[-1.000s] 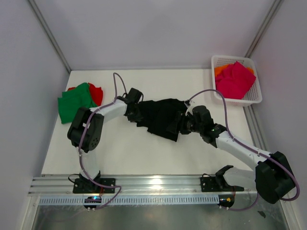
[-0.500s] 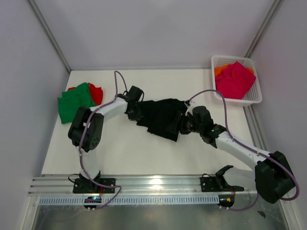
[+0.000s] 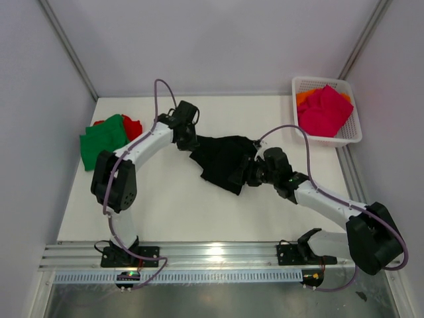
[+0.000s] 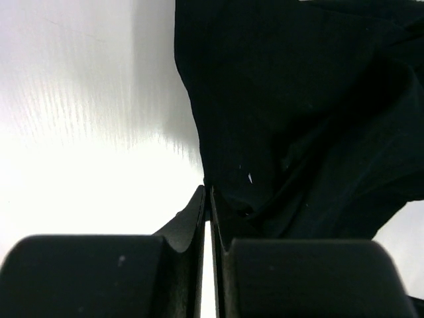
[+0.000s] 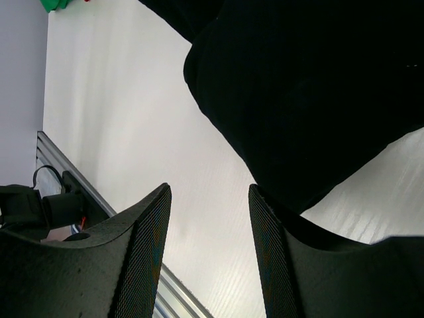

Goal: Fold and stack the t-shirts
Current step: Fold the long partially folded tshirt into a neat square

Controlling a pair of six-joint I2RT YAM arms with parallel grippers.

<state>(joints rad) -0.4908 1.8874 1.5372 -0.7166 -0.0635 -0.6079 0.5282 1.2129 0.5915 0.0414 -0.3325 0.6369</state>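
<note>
black shirt (image 3: pixel 224 160), held for spreading
left gripper (image 4: pixel 207 191) clamped on its left edge, likely to tug flat; right gripper (image 5: pixel 209 192) agape at right edge.

Five t-shirts: black t-shirt (image 3: pixel 225 162) between left hand (image 3: pixel 189 140) and right hand (image 3: pixel 246 173); green t-shirt (image 3: pixel 101 140), red t-shirt (image 3: pixel 133 126) outside the left; pink t-shirt (image 3: pixel 324 109), orange t-shirt (image 3: pixel 305 97) in one basket (image 3: pixel 353 136).

Orange t-shirt (image 3: pixel 304 97) mostly hidden under magenta-pink t-shirt (image 3: pixel 324 109), red t-shirt (image 3: pixel 134 126) largely covered by green t-shirt (image 3: pixel 103 140), black t-shirt (image 4: pixel 298 106) cut off at wrist-view edges
</note>
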